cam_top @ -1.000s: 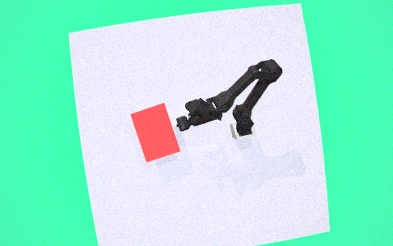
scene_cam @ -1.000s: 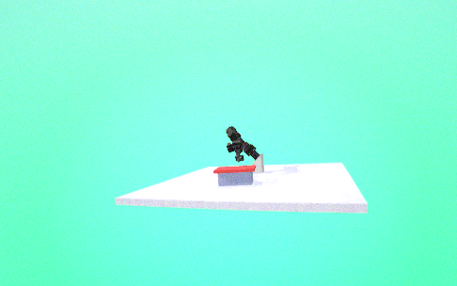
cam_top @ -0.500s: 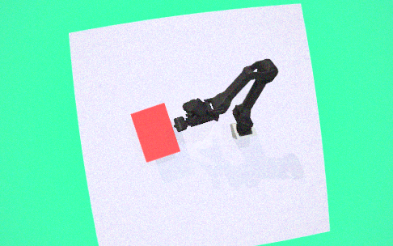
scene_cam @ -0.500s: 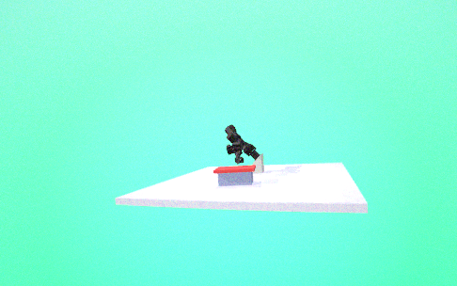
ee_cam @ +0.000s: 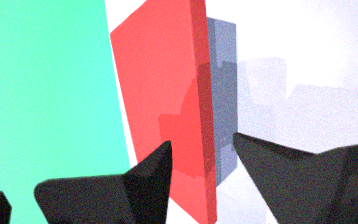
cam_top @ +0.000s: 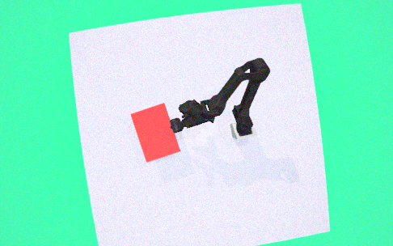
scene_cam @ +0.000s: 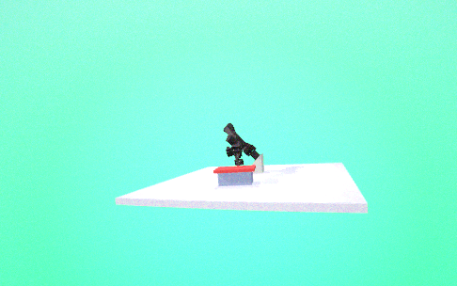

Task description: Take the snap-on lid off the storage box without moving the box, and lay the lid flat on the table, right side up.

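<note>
The red snap-on lid (cam_top: 155, 131) (scene_cam: 232, 169) (ee_cam: 160, 85) sits on the grey-blue storage box (scene_cam: 235, 179) (ee_cam: 225, 100) near the middle of the white table (cam_top: 121, 61) (scene_cam: 306, 188). My gripper (cam_top: 175, 125) (scene_cam: 239, 162) (ee_cam: 202, 142) is at the lid's edge nearest the arm, just above the box. It is open about halfway. In the wrist view the lid's rim lies in the gap between the two dark fingertips, and the fingers do not press on it. The lid is flat and seated on the box.
The arm's pale base block (cam_top: 242, 131) (scene_cam: 259, 164) stands on the table to the right of the box. Green background surrounds the table on all sides.
</note>
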`<state>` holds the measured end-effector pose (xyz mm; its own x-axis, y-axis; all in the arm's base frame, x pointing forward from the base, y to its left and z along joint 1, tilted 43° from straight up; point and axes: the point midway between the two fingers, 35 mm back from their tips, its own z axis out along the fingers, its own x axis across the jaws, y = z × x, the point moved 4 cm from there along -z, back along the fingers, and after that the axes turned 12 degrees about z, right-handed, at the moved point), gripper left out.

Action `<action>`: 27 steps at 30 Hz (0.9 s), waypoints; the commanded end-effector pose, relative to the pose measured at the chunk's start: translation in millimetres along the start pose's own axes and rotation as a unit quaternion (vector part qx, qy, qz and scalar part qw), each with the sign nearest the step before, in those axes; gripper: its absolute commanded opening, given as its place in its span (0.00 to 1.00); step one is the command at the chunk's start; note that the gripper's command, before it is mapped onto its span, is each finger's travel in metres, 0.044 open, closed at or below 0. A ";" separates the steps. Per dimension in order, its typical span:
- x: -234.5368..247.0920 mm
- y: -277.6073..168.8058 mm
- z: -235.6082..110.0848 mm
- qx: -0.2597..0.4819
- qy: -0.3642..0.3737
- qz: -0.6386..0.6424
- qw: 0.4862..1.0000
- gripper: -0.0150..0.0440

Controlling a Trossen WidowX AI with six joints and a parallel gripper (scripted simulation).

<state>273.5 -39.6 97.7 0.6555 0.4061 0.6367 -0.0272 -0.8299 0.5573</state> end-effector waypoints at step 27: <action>-2.9 0.0 32.1 0.000 0.004 -0.002 1.000 0.45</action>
<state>295.4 -53.0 79.0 0.6506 0.4075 0.6408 -0.0286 -0.8300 0.5570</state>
